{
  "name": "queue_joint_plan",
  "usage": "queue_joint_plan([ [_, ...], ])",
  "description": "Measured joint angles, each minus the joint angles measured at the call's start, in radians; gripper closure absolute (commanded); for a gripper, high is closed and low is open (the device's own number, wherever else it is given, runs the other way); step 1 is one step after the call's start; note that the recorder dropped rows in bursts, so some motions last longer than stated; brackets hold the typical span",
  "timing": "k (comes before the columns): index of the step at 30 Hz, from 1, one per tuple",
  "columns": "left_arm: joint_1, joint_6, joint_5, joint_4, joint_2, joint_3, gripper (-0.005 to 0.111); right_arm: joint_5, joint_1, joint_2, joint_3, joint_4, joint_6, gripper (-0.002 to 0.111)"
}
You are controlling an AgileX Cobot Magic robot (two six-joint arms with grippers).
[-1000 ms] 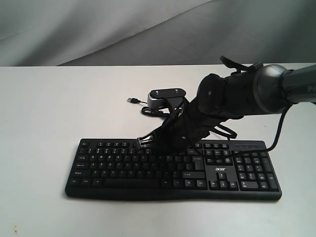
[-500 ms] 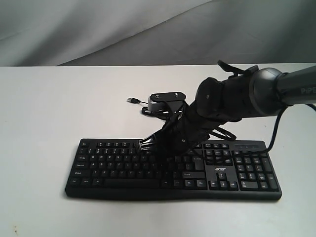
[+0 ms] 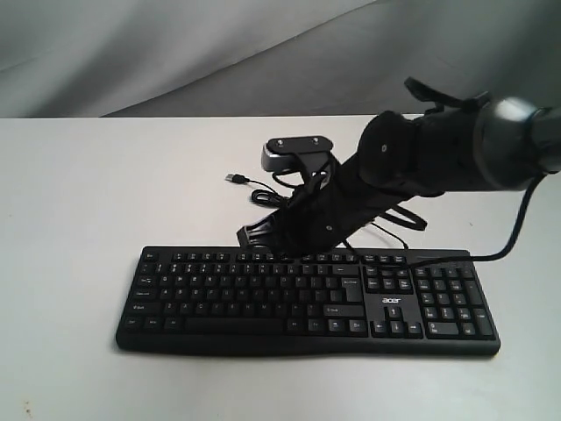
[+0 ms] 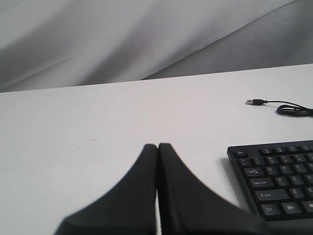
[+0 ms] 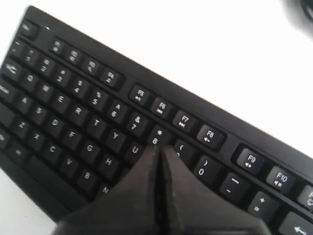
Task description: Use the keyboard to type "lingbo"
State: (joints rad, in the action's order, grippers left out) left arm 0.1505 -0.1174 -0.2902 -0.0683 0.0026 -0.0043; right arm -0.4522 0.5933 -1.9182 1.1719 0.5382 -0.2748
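Note:
The black acer keyboard lies across the table's front middle; its thin USB cable trails behind it. My right gripper is shut, empty, and hangs a little above the keyboard's top rows. In the right wrist view its closed tips hover by the 8 key of the keyboard. My left gripper is shut with nothing held, over bare table beside the keyboard's left end. It does not show in the exterior view.
A grey-and-black camera unit on my right wrist sits above the cable. The USB plug rests on the white table. A grey cloth backdrop hangs behind the table.
My right gripper has lifted off the keys and drawn back toward the keyboard's top edge; a second ago its tips were lower, down among the letter rows.

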Motion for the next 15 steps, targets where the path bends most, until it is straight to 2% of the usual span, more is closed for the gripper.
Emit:
queue_joint_plan([
  [5,0.000,0.000,0.000,0.000,0.000,0.000,0.106,0.009,0.000,0.090,-0.027,-0.002,-0.025,0.108],
  [15,0.000,0.000,0.000,0.000,0.000,0.000,0.106,0.128,0.013,0.427,-0.270,-0.023,-0.044,0.108],
])
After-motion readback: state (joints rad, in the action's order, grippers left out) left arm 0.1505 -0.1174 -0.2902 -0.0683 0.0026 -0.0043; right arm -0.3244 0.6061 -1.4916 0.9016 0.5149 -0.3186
